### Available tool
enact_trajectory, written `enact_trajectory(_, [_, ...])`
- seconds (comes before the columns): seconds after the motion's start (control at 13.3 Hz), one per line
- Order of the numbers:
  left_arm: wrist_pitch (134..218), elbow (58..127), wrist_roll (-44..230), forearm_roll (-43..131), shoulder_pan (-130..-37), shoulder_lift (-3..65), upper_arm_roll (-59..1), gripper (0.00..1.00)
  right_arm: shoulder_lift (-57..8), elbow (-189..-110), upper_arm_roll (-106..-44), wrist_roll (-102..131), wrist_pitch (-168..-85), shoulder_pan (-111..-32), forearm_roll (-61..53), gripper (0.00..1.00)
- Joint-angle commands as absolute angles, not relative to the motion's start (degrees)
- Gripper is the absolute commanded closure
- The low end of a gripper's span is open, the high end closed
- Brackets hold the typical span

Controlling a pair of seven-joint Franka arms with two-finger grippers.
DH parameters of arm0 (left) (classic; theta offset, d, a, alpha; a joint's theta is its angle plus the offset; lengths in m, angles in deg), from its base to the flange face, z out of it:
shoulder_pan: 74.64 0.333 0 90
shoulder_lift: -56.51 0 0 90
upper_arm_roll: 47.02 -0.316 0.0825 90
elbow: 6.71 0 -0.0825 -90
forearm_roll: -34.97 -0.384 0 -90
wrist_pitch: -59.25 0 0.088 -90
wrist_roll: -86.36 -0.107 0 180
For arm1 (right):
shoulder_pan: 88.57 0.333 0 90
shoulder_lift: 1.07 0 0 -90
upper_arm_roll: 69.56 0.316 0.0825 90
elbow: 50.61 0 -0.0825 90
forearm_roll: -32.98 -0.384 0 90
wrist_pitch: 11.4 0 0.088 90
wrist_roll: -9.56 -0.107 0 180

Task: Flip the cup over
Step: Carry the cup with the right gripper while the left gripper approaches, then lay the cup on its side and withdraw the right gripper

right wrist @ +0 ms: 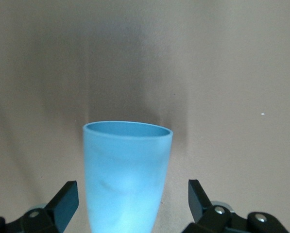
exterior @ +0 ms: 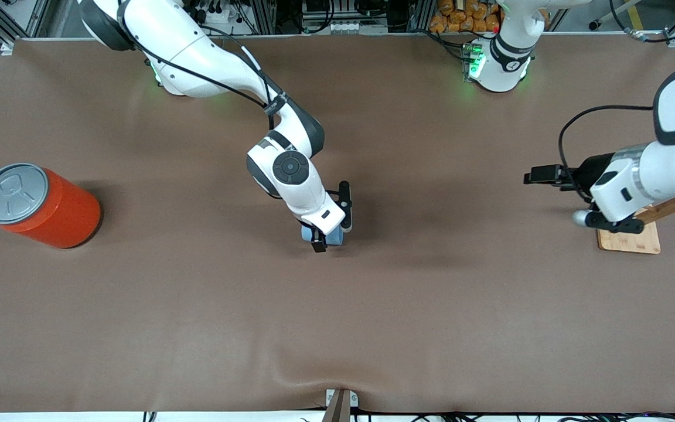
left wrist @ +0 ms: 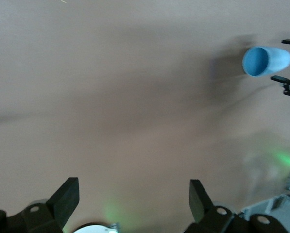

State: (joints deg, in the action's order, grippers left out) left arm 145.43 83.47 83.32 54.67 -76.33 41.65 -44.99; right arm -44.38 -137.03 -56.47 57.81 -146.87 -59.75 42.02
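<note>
The light-blue cup (exterior: 333,237) is at the middle of the brown table, mostly hidden under the right arm's hand. In the right wrist view the cup (right wrist: 127,174) stands between the two dark fingers with a gap on each side. Its rim points away from the hand. My right gripper (exterior: 329,234) is open around the cup's narrow end. From the left wrist view the cup (left wrist: 265,60) shows its darker blue mouth, turned toward the left arm's end of the table. My left gripper (left wrist: 133,196) is open and holds nothing. The left arm is moving at its own end.
A large orange can (exterior: 50,208) with a grey lid stands at the right arm's end of the table. A wooden board with a small wooden stand (exterior: 630,237) lies under the left arm's hand. The brown cloth ripples at the table's front edge (exterior: 337,381).
</note>
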Motion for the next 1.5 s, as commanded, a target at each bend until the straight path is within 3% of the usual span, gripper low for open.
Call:
enact_trajectory(0.0, [144.68, 82.24, 82.40, 63.49, -76.22, 37.11, -45.09, 0.00, -39.85, -136.31, -55.85, 58.35, -139.75, -60.54, 38.63, 0.00])
enact_trajectory(0.3, [148.97, 82.24, 82.32, 72.31, -77.88, 30.25, -44.22, 0.00, -31.67, -136.13, -56.47, 56.77, -129.46, -67.10, 30.09, 0.00])
enact_trajectory(0.68, [162.85, 81.98, 75.22, 80.93, -83.33, 21.10, -42.19, 0.00, -22.96, -136.13, -56.73, 45.36, -115.57, -80.82, 29.72, 0.00])
enact_trajectory(0.98, [172.26, 80.32, 68.19, 87.60, -88.69, 16.53, -42.10, 0.00, -14.97, -136.30, -69.19, 43.40, -111.25, -80.13, 28.68, 0.00])
enact_trajectory(1.43, [180.09, 76.61, 57.64, 100.16, -94.40, 9.58, -42.10, 0.00, -6.79, -136.39, -71.23, 37.70, -99.65, -88.31, 28.05, 0.00])
